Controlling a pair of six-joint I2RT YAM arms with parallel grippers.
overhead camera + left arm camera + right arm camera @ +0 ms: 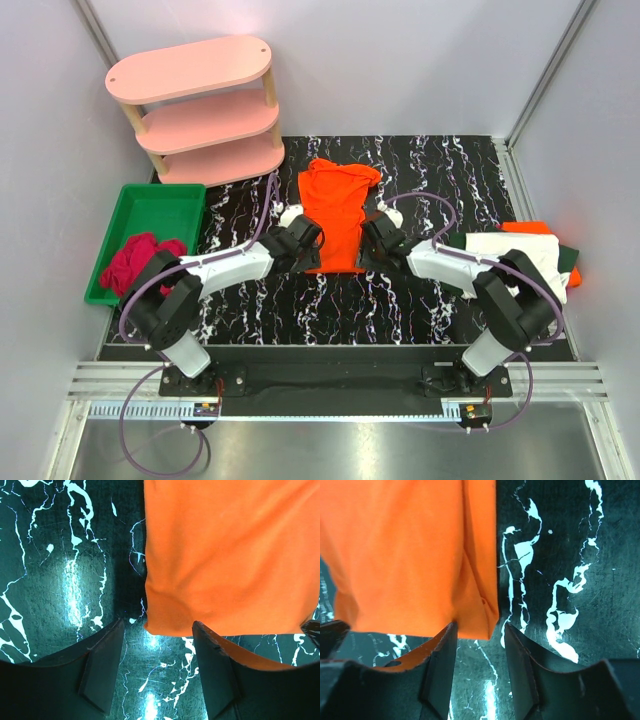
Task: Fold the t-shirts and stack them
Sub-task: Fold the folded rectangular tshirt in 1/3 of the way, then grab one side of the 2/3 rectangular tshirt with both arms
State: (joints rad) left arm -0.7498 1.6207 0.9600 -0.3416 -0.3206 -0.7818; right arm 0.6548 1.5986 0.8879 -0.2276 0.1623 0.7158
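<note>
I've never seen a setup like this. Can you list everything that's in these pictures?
orange t-shirt: 1, bright orange, table centre, folded into a long strip
folded shirts: 3 visible, white on top of dark green and orange, stacked at table's right edge
cloth: 1, red, bunched at tray's near end
tray: 1, green, left of table
shelf: 1, pink, three tiers, far left corner
table: 1, black with white veins
left arm: 1, jaws open at the strip's near left corner
right arm: 1, jaws open at its near right corner
</note>
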